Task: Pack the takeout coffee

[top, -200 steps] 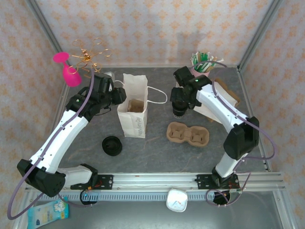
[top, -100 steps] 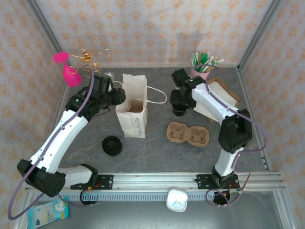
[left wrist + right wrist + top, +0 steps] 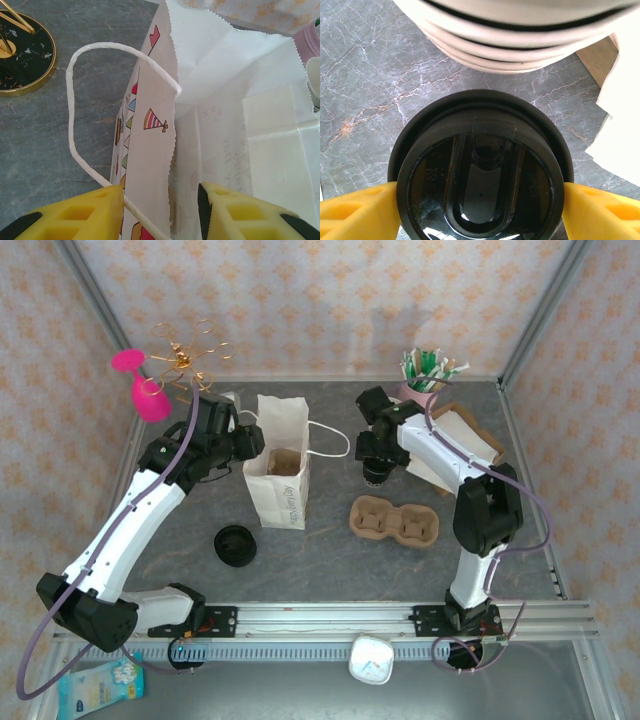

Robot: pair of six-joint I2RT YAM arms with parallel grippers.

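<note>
The right tool [image 3: 480,205] stands low over the counter [image 3: 365,75] with the takeout coffee [image 3: 480,165] between its fingers. One yellow finger [image 3: 355,207] lies against each side of the black lid, so the tool looks set wide on the cup, which appears to rest on the stone. Just beyond this tool sits a stack of pale cups [image 3: 520,30], very near the coffee. Well off to its left the white paper bag [image 3: 280,490] stands upright with its mouth open. The left tool [image 3: 160,210] straddles the bag's side wall, one finger outside by the handle [image 3: 72,100] and one inside. Its fingers are partly apart, and I cannot tell whether they truly pinch the paper. The main risk, as I judge it, is the height of the grip. If the fingers bear on the lid rim rather than the cup body, a lift could pop the lid off, or the cup could slip out and spill. Too hard a squeeze could buckle the paper wall. A tilted lift could also knock the stack beyond the tool. At the bag, the mouth is narrow for the cup, so a low approach could catch the serrated rim or the handle loop. A weak hold by the left tool could then let the bag fold or topple.
</note>
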